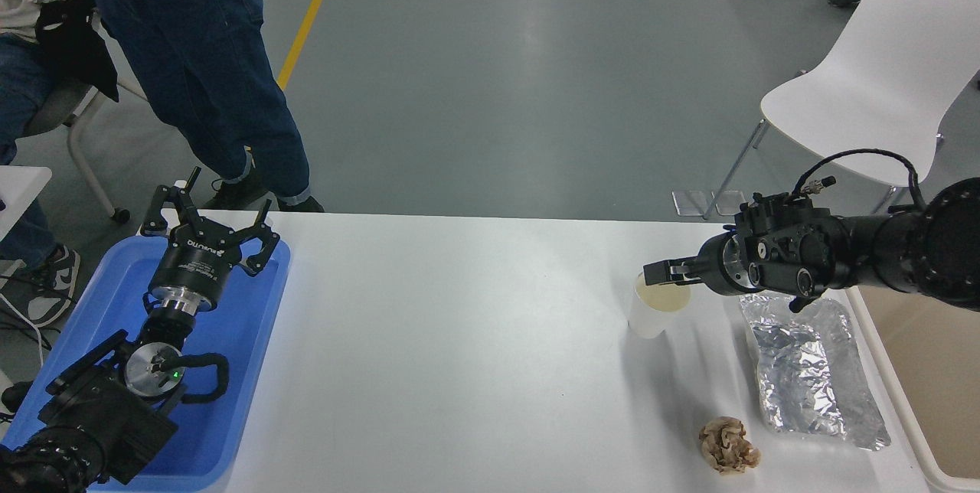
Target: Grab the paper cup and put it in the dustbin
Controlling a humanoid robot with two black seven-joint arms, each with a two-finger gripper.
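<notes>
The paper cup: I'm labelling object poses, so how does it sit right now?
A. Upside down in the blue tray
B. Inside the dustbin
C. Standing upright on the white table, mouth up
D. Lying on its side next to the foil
C: the paper cup stands upright on the table with its cream inside showing, just left of the foil packet; the right gripper is over its rim, and the dustbin sits apart at the right.

The cup [653,311], small, white and tapered with a cream inside, stands upright and open-mouthed on the table, well left of the bin [897,401]; the bin is large, beige, thick-rimmed, at the table's right edge
</notes>
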